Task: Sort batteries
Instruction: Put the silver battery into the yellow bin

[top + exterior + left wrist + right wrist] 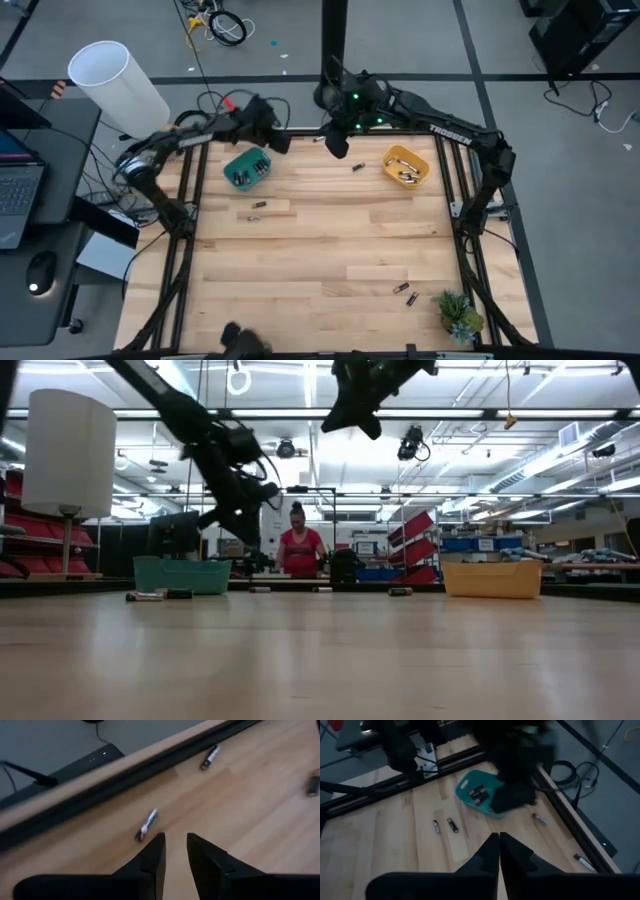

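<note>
Small batteries lie scattered on the wooden table: two (254,210) near the teal bin (246,167), one (357,167) beside the orange bin (405,165), and two (406,293) near the front right. Both bins hold batteries. My left gripper (175,851) hovers open above the table's far edge, just beyond the teal bin, with a silvery battery (146,825) lying on the wood ahead of its fingertips. My right gripper (499,845) is shut and empty, raised high over the far middle of the table (338,150).
A black rail (125,775) runs along the far table edge close to my left gripper. Two more batteries (210,757) (312,785) lie farther along that edge. A potted plant (458,315) stands at the near right corner. A person in red (300,550) stands behind the table.
</note>
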Controlling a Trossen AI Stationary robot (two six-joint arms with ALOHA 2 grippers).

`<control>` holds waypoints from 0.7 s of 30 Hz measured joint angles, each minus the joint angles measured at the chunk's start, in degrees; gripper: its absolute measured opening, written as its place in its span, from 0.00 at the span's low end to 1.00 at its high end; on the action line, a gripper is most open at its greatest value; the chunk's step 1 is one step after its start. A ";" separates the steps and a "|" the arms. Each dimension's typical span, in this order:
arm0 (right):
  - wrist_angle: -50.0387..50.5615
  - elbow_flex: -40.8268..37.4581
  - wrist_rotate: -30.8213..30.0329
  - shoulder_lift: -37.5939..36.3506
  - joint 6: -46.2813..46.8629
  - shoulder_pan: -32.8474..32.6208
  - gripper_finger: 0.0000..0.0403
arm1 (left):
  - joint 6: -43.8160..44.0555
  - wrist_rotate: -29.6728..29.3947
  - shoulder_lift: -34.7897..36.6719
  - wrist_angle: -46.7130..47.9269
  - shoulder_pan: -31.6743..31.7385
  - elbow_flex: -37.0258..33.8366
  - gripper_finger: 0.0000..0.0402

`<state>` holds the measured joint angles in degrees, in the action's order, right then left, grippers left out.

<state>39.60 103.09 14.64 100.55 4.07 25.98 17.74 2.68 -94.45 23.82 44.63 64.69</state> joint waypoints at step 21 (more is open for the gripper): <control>1.60 0.00 0.38 -0.04 -0.08 -2.59 0.03 | -13.76 0.39 -27.58 21.46 6.74 27.40 0.44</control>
<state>41.21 103.09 15.03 100.51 3.99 23.40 3.98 3.07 -122.03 45.28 51.37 92.09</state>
